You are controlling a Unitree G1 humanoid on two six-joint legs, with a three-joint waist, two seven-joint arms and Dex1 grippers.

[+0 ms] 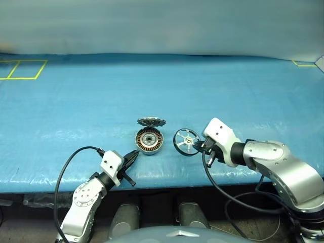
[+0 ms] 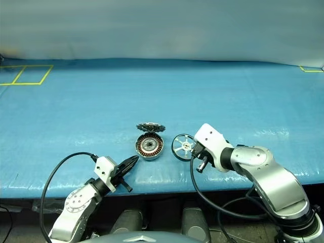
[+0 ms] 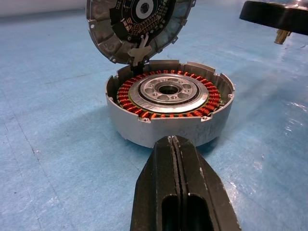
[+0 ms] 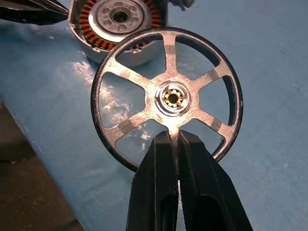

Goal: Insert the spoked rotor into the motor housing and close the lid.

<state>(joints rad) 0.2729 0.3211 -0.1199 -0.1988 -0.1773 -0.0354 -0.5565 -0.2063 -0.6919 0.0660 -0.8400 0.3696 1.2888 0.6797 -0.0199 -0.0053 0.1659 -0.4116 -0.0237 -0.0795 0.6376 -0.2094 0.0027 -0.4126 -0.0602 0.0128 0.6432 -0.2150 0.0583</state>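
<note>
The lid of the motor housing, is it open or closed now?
Open. The lid stands tilted up behind the motor housing, whose copper windings lie uncovered.

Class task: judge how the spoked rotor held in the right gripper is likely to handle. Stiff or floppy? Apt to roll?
The spoked rotor looks like rigid metal, so probably stiff. Its open spokes suggest it is light for its width. Being round and pinched by the right gripper at one narrow spot, it may swing in the grip, or roll if dropped on edge.

Blue-covered table (image 1: 76,101); on it, open motor housing (image 1: 149,141), its lid (image 1: 151,121) raised behind
</note>
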